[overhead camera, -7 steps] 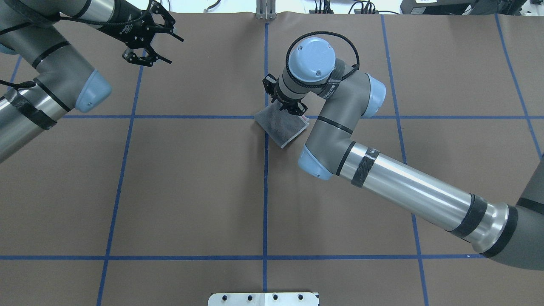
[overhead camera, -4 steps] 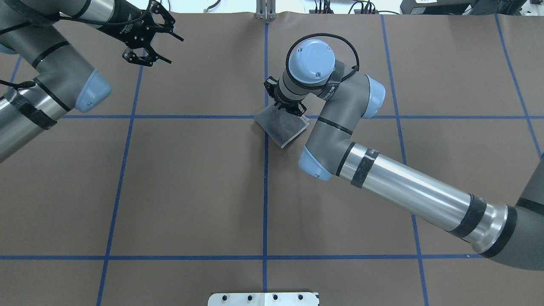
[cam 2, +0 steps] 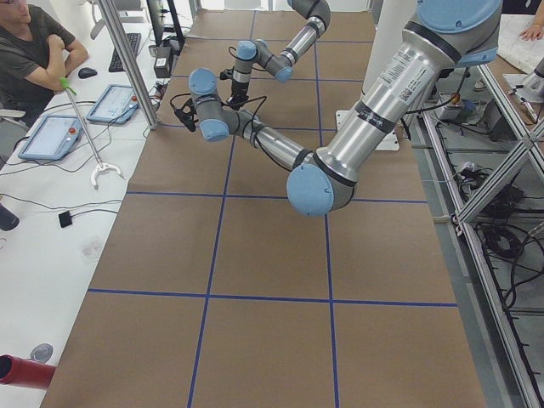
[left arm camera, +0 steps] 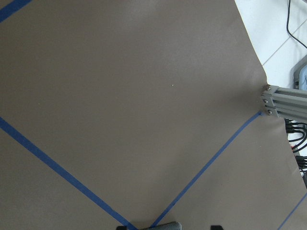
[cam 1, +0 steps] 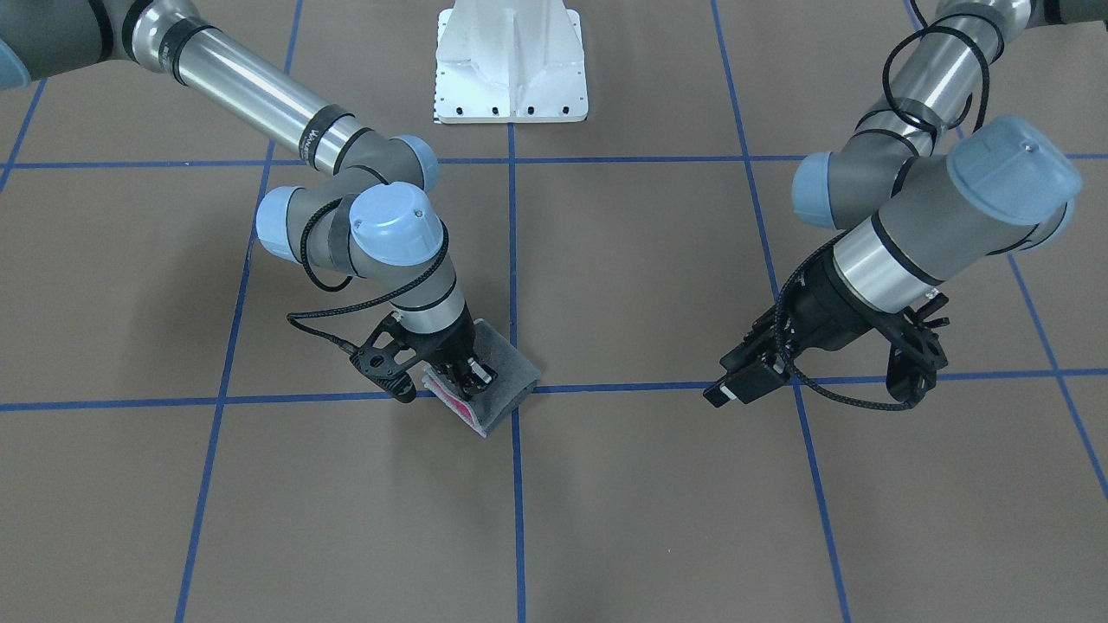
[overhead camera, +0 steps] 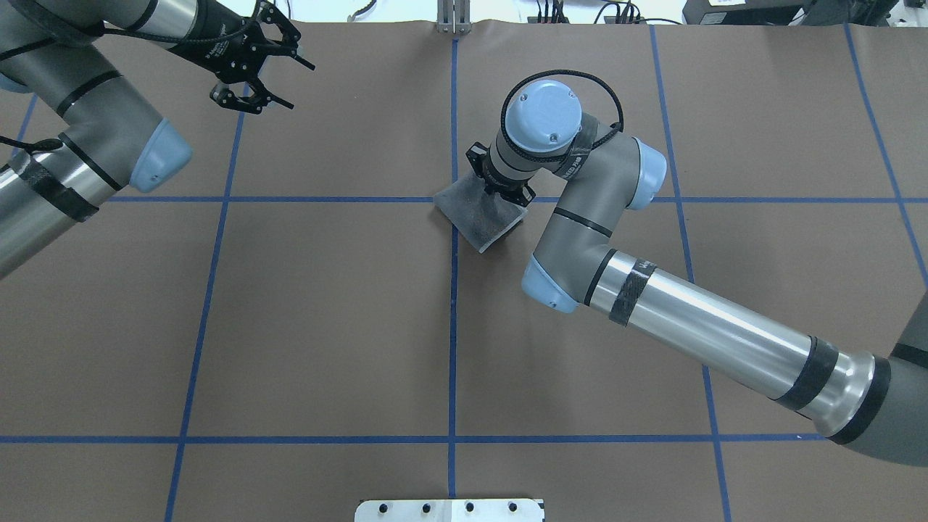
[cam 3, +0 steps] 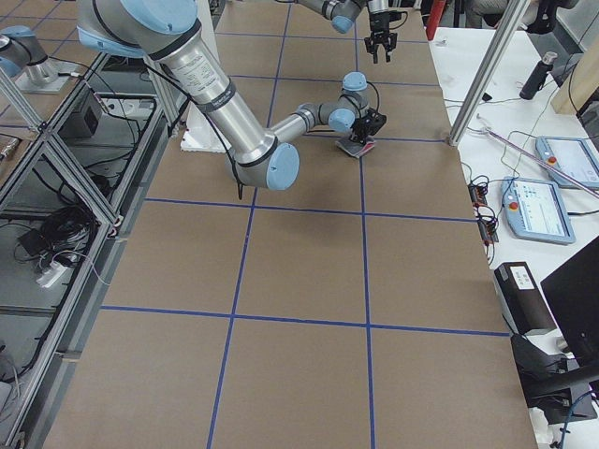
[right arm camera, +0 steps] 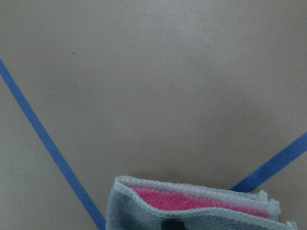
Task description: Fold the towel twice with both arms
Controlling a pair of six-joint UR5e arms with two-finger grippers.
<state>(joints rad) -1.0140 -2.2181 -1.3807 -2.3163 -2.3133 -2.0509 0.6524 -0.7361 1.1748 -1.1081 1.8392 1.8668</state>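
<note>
at the towel's far edge: right hand (cam 1: 467,377), fingers narrow, closed and empty, on top of the cloth beside the hem where a strip of pink shows between grey layers.
towel (overhead camera: 480,221): small terry cloth, folded, dark grey face up, lying flat on the table (overhead camera: 326,312) at the crossing of two blue tape lines (overhead camera: 452,341), askew to them.
handling, as judged: light, soft, limp. layers likely slide and sag unless pinned. best taken at the hemmed corners, with all layers pinched together.
left hand (overhead camera: 302,87): fingers spread wide, holding nothing, above bare table toward the far left, well apart from the towel. any further fold would need it brought across.
</note>
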